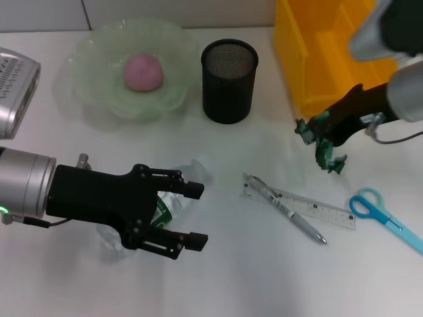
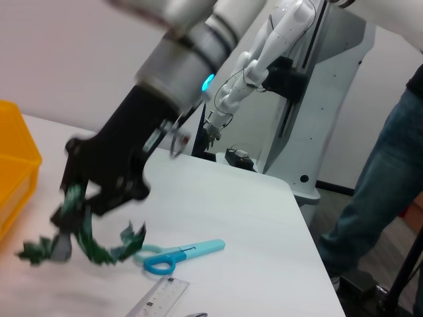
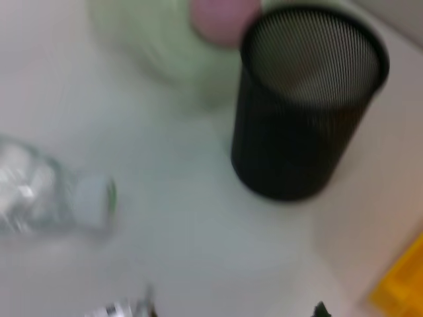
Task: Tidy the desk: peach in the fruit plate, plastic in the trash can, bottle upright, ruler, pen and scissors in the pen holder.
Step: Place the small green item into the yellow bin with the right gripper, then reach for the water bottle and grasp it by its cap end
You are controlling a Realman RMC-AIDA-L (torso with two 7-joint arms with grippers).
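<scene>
A pink peach (image 1: 143,72) lies in the pale green fruit plate (image 1: 89,56). The black mesh pen holder (image 1: 229,80) stands beside it, and the yellow trash can (image 1: 317,59) is at the back right. My right gripper (image 1: 318,129) hangs just in front of the can, shut on a crumpled green plastic scrap (image 1: 328,153); the left wrist view shows the same plastic (image 2: 84,239). A clear bottle (image 1: 173,200) lies on its side, with my left gripper (image 1: 195,216) open above it. The ruler (image 1: 317,210), pen (image 1: 291,214) and blue scissors (image 1: 383,214) lie on the desk at the front right.
A grey device (image 1: 14,89) sits at the far left edge. In the right wrist view the pen holder (image 3: 307,125) stands near the plate (image 3: 152,49), with the bottle (image 3: 46,191) lying apart from them. White desk surface lies between the bottle and the ruler.
</scene>
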